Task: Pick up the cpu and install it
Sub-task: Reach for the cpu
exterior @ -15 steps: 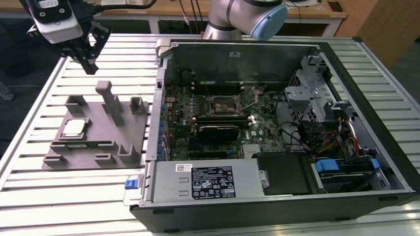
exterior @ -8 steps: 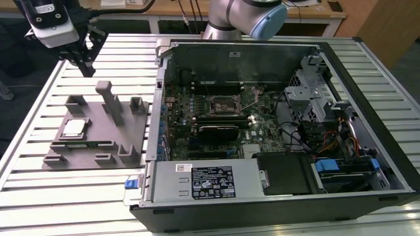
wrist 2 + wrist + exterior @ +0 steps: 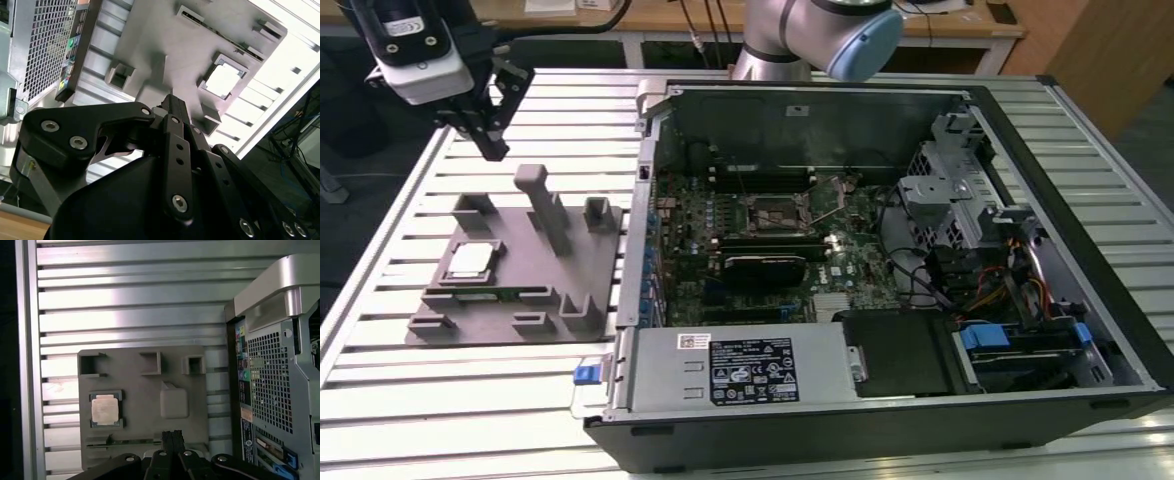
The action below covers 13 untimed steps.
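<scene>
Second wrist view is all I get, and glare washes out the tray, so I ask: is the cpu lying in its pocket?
Observer: Yes; in the first wrist view the cpu lies flat in a square pocket of the grey tray.
Operator: Is the gripper touching it?
Observer: No; in the exterior view the gripper hangs above the tray, holding nothing.
Operator: And the case?
Observer: The computer case lies open, motherboard facing up.

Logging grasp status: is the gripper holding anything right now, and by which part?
Nothing is held. The gripper hangs above the grey tray with its fingers shut on nothing; the cpu lies in its tray pocket.
</scene>
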### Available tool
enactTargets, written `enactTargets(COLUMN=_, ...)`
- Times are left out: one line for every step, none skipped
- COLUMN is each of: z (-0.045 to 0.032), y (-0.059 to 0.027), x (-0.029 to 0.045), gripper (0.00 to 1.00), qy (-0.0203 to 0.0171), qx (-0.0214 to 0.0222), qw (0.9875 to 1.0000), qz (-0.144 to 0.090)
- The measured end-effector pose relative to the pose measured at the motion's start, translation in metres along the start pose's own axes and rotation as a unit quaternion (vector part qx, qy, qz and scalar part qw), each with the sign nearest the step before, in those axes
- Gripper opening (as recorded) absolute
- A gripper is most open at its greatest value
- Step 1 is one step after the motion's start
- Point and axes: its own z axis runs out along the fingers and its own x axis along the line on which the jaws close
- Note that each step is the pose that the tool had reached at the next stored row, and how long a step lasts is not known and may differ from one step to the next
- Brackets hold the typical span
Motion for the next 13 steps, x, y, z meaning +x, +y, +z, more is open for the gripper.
enactTargets(z=0.0007, y=-0.0001, x=0.0008, gripper=0.11, qy=0.0, qx=0.0, qw=1.0, qz=0.0)
enactTargets(z=0.0013, y=-0.0002, x=0.0018, gripper=0.11, qy=0.0, qx=0.0, qw=1.0, qz=0.0)
enactTargets(z=0.0021, y=-0.0003, x=0.0028, gripper=0.11, qy=0.0, qx=0.0, qw=1.0, qz=0.0)
enactTargets(z=0.0029, y=-0.0004, x=0.0037, gripper=0.11, qy=0.0, qx=0.0, qw=1.0, qz=0.0)
enactTargets(z=0.0038, y=-0.0005, x=0.0048, gripper=0.11, qy=0.0, qx=0.0, qw=1.0, qz=0.0)
enactTargets(z=0.0049, y=-0.0007, x=0.006, gripper=0.11, qy=0.0, qx=0.0, qw=1.0, qz=0.0)
enactTargets(z=0.0062, y=-0.0008, x=0.0075, gripper=0.11, qy=0.0, qx=0.0, qw=1.0, qz=0.0)
enactTargets(z=0.0075, y=-0.001, x=0.009, gripper=0.11, qy=0.0, qx=0.0, qw=1.0, qz=0.0)
enactTargets(z=0.0087, y=-0.0012, x=0.0107, gripper=0.11, qy=0.0001, qx=0.0001, qw=1.0, qz=0.0)
enactTargets(z=0.01, y=-0.0014, x=0.0125, gripper=0.11, qy=0.0001, qx=0.0001, qw=1.0, qz=0.0)
enactTargets(z=0.0113, y=-0.0016, x=0.0143, gripper=0.11, qy=0.0001, qx=0.0001, qw=1.0, qz=0.0)
enactTargets(z=0.0127, y=-0.0018, x=0.0163, gripper=0.11, qy=0.0001, qx=0.0, qw=1.0, qz=0.0)
enactTargets(z=0.0139, y=-0.002, x=0.0182, gripper=0.11, qy=0.0001, qx=0.0, qw=1.0, qz=0.0)
